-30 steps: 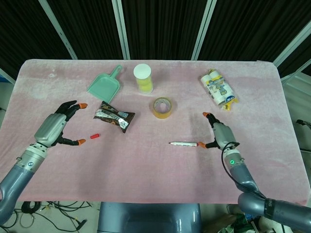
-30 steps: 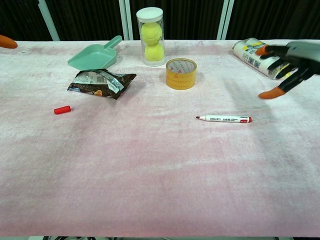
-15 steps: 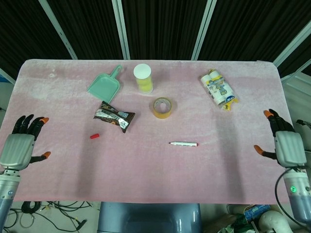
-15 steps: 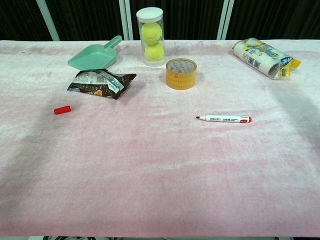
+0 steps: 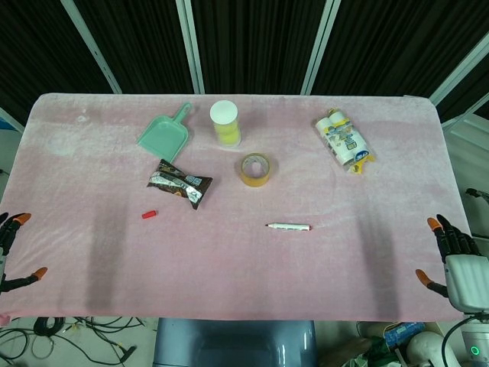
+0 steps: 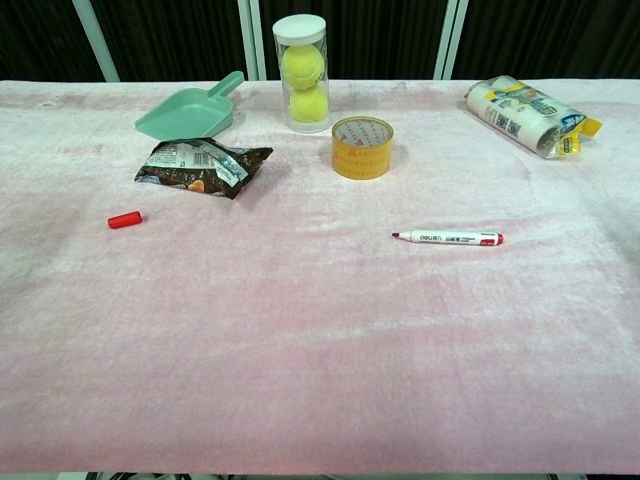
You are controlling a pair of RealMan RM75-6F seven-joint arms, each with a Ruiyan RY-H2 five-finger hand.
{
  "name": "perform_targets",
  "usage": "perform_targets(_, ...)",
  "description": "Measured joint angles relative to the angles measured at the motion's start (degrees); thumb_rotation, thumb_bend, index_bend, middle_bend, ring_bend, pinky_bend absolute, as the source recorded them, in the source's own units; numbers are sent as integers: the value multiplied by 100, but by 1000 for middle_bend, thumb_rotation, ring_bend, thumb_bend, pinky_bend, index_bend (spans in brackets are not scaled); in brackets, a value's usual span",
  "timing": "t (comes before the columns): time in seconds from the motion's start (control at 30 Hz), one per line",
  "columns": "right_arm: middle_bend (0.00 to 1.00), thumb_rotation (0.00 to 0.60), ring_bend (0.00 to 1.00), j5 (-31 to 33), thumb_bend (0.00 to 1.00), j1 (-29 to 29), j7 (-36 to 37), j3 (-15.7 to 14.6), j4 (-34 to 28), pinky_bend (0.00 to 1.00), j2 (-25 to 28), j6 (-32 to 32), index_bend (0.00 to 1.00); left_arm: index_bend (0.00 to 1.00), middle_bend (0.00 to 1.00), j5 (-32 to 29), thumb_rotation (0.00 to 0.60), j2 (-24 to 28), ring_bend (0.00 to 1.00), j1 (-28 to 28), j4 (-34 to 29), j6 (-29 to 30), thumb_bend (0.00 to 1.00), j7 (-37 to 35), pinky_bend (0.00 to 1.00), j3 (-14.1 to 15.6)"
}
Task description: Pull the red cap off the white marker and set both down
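Note:
The white marker (image 5: 289, 226) (image 6: 449, 238) lies uncapped on the pink cloth, right of the middle, its bare tip pointing left. The red cap (image 5: 149, 215) (image 6: 124, 219) rests by itself far to the left, below the snack bag. My left hand (image 5: 11, 252) shows only at the head view's lower left edge, fingers spread and holding nothing. My right hand (image 5: 457, 262) sits over the table's near right corner, also spread and holding nothing. Neither hand appears in the chest view.
A green dustpan (image 5: 163, 136), a clear tube of tennis balls (image 5: 225, 123), a yellow tape roll (image 5: 256, 169), a dark snack bag (image 5: 179, 183) and a wrapped pack (image 5: 344, 141) lie across the far half of the table (image 5: 229, 267).
Both hands have drawn back from the marker and cap toward the near corners of the table and left the chest view. Marker and cap have not moved.

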Motion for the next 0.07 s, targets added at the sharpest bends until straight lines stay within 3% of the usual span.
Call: perform_targets(0.07, 43, 600, 135, 12, 37, -13, -7, 67, 3, 197, -10, 12, 87, 108, 110, 24, 600, 1, 0, 5, 13, 27, 41, 13, 0, -42)
